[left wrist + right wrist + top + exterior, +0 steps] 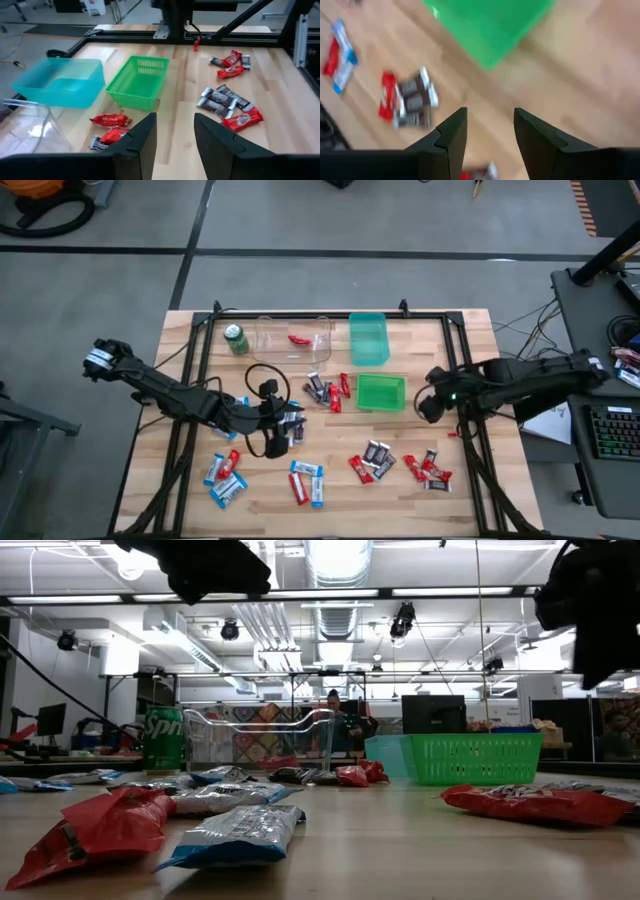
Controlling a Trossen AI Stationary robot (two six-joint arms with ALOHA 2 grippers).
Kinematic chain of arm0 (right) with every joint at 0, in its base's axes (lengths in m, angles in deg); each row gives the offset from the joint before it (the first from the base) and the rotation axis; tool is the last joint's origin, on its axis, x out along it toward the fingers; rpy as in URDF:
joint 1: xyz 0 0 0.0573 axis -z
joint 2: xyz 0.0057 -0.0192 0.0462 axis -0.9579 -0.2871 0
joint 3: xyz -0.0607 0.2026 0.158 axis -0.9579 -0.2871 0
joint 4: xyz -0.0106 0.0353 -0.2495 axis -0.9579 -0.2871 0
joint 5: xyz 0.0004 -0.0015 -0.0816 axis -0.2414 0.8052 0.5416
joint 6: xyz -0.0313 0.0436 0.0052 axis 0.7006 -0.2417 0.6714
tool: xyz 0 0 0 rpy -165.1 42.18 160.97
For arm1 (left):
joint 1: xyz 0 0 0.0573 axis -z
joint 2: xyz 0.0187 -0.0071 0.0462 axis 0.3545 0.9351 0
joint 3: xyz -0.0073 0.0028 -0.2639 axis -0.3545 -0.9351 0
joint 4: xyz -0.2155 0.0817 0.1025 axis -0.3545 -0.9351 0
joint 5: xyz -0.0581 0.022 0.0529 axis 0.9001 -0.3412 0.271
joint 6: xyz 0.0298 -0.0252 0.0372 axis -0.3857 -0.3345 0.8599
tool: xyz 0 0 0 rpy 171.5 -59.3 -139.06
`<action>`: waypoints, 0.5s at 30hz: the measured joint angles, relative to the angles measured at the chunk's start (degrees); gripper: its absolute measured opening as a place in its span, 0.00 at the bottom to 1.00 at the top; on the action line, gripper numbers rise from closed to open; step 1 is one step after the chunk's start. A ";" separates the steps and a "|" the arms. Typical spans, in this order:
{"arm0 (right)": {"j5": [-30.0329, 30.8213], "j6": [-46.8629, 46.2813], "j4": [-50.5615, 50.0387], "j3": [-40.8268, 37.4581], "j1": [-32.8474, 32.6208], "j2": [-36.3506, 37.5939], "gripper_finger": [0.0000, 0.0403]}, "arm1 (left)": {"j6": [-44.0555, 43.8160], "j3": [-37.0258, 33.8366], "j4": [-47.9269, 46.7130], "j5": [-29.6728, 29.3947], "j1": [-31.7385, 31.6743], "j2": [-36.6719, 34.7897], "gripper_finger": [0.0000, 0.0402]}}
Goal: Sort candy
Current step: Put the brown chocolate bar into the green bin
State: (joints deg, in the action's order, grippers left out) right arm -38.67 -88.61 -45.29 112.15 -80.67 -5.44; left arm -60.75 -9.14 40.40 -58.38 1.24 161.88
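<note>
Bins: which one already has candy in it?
The clear bin, beside the green can: one red candy inside. The teal bin and green basket look empty.

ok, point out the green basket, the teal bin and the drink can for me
green basket [381, 406]: high view, on its front rim.
teal bin [368, 352]: high view, on its bare floor.
drink can [235, 338]: high view, on its top.
</note>
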 joint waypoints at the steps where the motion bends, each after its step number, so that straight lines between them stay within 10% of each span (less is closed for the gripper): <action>1: -1.12 -1.93 -0.73 0.52 -1.27 -1.53 0.37 | 0.90 0.04 -0.15 -0.71 -0.02 0.00 0.28; 15: -7.52 -0.28 -0.60 7.36 -23.41 -25.15 0.37 | 13.92 2.28 0.01 -5.44 -0.87 -0.09 0.28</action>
State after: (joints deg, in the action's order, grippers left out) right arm -46.20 -88.89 -45.89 119.52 -104.08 -30.59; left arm -46.82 -6.86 40.40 -63.81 0.36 161.79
